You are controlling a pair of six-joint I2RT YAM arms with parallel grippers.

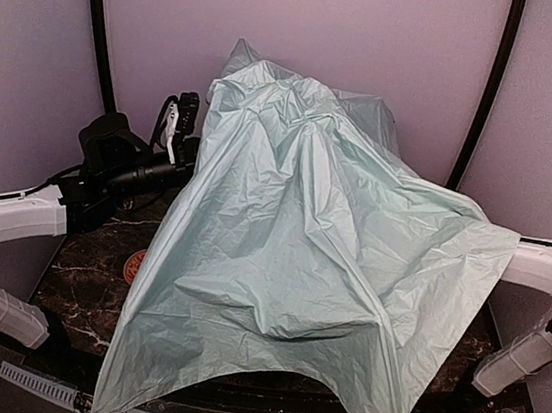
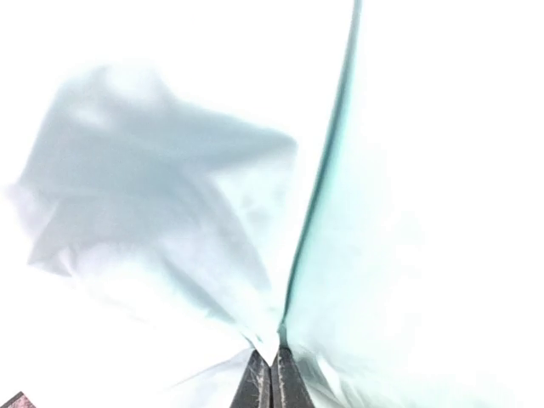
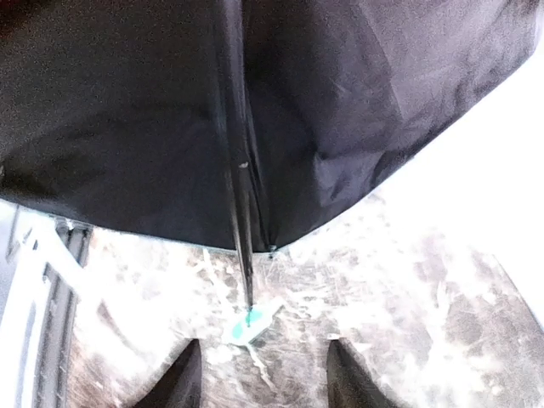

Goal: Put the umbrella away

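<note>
- Left pincer [image 2: 270, 374] is clamping the umbrella [image 1: 298, 270] by its fabric (fold rising just ahead).
- Right pincer [image 3: 262, 374] is standing apart, rib tip [image 3: 250, 320] just ahead.

Glare bleaches the umbrella [image 2: 161, 195] in the left wrist view.
</note>
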